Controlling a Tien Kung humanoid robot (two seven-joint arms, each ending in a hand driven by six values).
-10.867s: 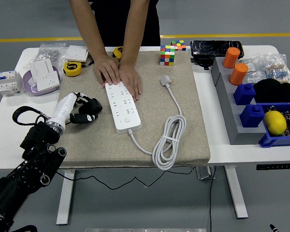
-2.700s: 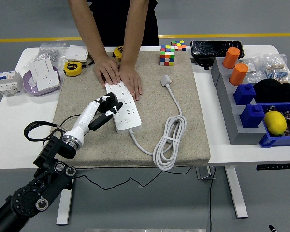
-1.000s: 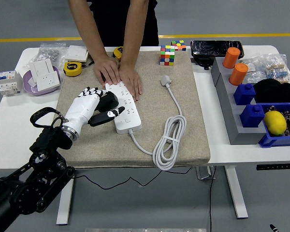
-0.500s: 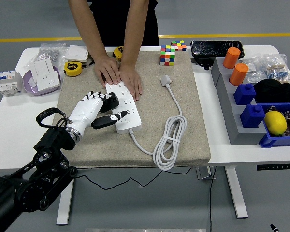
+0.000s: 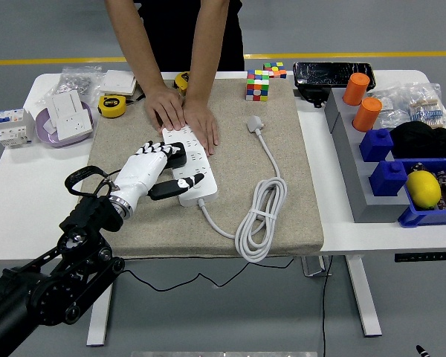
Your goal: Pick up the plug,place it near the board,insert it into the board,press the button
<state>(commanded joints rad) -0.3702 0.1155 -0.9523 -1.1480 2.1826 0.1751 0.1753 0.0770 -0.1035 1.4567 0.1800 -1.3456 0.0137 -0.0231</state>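
I have the left hand (image 5: 150, 169) over the left edge of the long white power strip (image 5: 189, 165), which lies with its long axis running near to far on the beige mat (image 5: 126, 223). The fingers curl loosely around the black plug (image 5: 175, 152), which sits on the strip's left side about midway along, apparently in or at a socket; I can't tell whether it is fully seated. One white-tipped finger points right across the strip's near part. The button (image 5: 198, 181) lies just nearer than that fingertip, toward the near end, so my press should go back and down. A person's hands (image 5: 184, 117) pin the strip's far end flat.
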